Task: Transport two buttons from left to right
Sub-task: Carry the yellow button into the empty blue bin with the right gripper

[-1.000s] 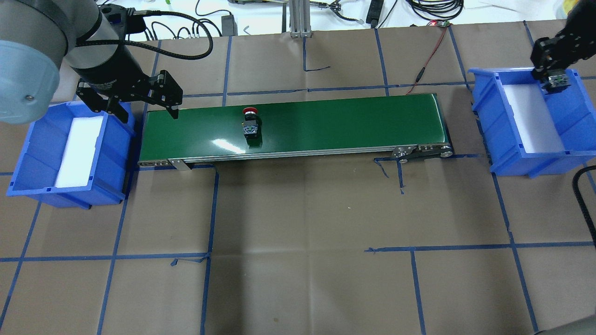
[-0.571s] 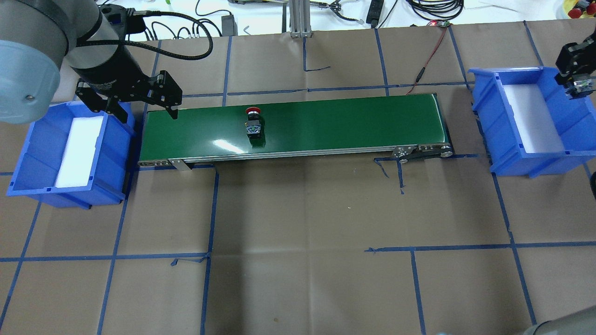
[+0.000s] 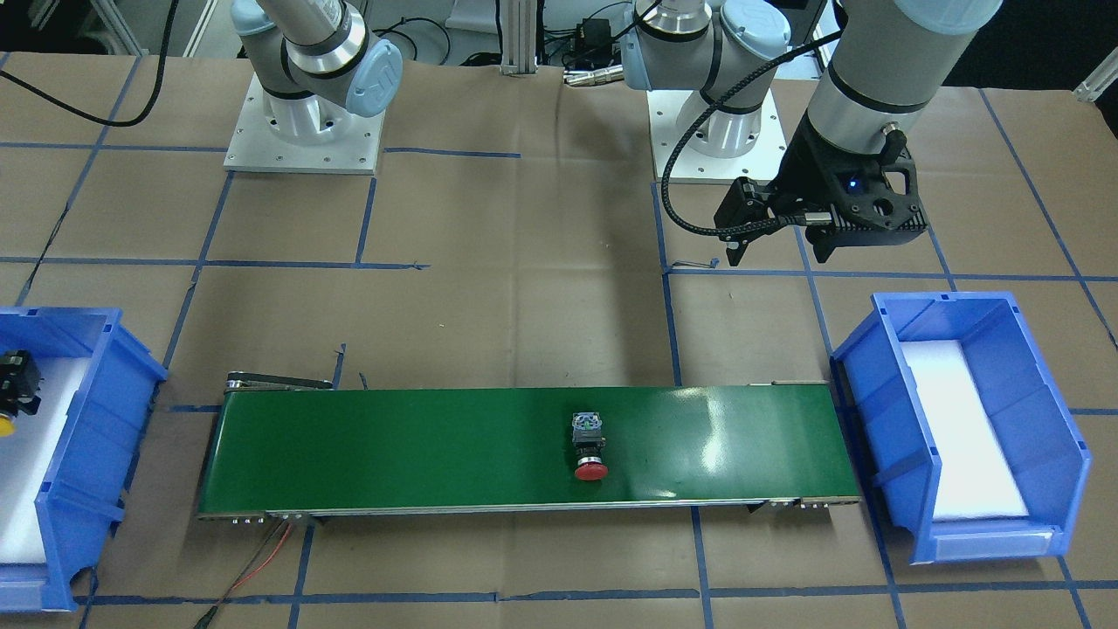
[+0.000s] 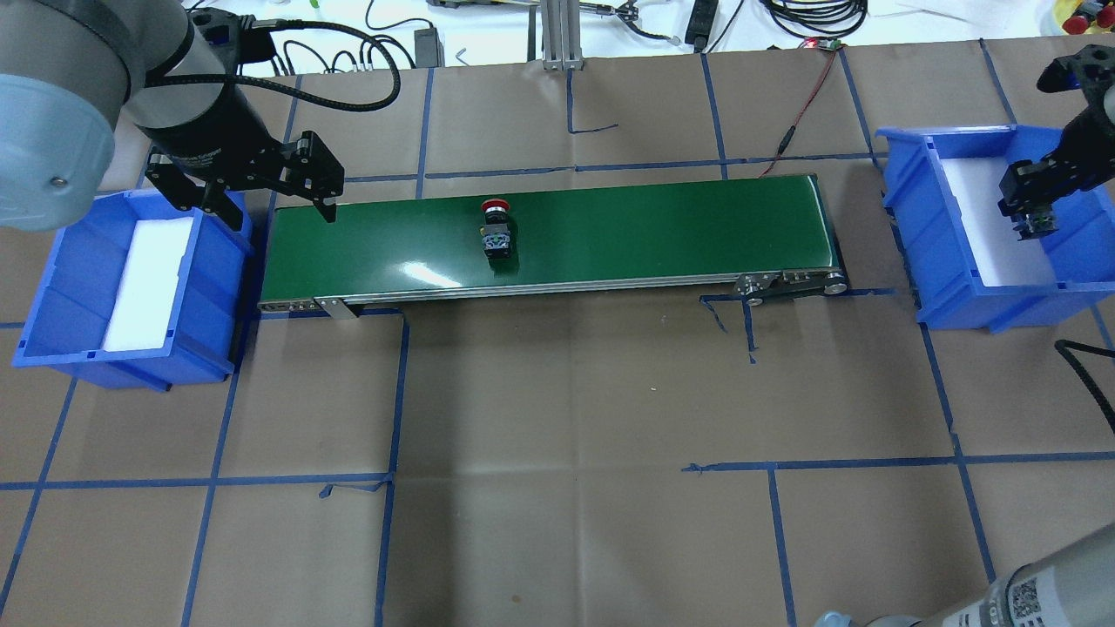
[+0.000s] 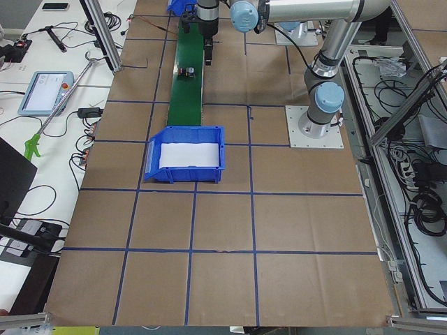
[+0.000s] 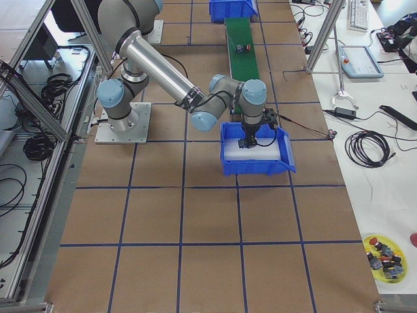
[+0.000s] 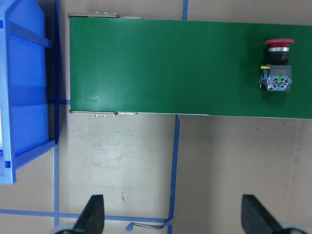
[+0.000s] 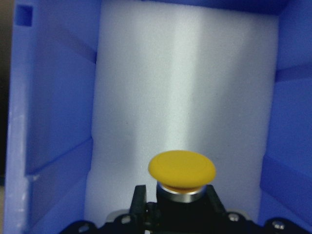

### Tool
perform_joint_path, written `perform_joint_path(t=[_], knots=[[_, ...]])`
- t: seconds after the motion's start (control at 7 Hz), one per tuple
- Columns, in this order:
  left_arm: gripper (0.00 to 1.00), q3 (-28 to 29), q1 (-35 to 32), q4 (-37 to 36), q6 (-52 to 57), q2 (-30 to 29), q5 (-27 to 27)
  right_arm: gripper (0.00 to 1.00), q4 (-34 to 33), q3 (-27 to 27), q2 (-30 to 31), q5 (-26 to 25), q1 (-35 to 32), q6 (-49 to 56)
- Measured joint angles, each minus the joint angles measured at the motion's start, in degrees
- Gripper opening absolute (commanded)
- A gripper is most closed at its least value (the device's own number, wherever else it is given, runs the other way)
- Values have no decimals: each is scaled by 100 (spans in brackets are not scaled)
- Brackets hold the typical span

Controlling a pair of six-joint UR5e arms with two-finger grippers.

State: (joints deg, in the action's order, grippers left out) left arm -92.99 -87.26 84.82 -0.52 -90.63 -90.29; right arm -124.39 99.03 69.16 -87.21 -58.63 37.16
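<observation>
At the overhead frame's right edge the right arm's jaws clamp the yellow-capped button [image 8: 182,170], cap pointing sideways above the white foam [image 8: 185,87] of the blue bin [image 4: 984,305] beneath, while the red-capped button [image 4: 496,231] lies left of centre on the conveyor belt [image 4: 653,226], nearer the left arm's spread jaws.

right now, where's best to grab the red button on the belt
Come down and close on the red button's black blocky body, fingers across its flat sides. It lies on its side on the belt, cap pointing away from the robot; the round cap may slip.
</observation>
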Motion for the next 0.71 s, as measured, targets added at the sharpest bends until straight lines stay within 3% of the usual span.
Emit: perform_joint_path(t=[0.29, 0.43, 0.57, 0.71], knots=[[100, 0, -15, 6, -21, -9, 8, 7, -116, 163, -178, 6, 6, -84], [100, 0, -21, 7, -36, -13, 10, 22, -125, 177, -272, 7, 12, -94], [100, 0, -24, 8, -41, -15, 11, 85, -132, 176, -333, 6, 18, -97], [100, 0, -27, 9, -44, -16, 11, 99, -148, 168, -362, 11, 23, -103]])
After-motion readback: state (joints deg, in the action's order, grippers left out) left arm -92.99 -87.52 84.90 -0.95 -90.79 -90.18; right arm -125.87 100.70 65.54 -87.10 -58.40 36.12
